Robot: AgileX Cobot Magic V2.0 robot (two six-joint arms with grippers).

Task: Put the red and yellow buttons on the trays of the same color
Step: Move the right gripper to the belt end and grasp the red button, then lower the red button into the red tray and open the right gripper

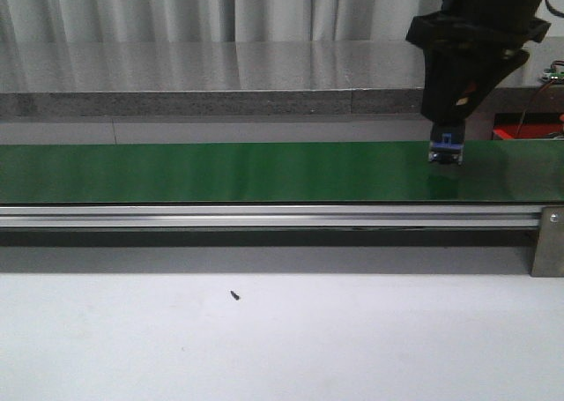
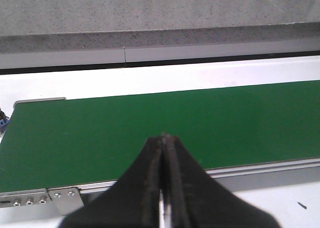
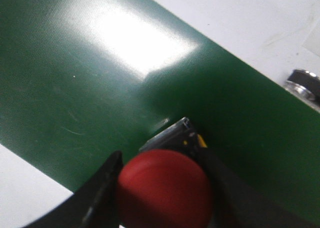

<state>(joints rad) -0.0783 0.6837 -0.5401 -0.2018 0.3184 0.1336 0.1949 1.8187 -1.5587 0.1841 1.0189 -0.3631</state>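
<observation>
— Where is the button, and which arm has it?

— I see the red button point(image 3: 164, 188) clamped in the right gripper point(image 1: 446, 152), low over the right part of the green belt point(image 1: 220, 172). Cap up, axis upright. No tray is visible.

— The left gripper point(image 2: 164, 138)?

— Pressed closed, empty, held back from the belt.
</observation>
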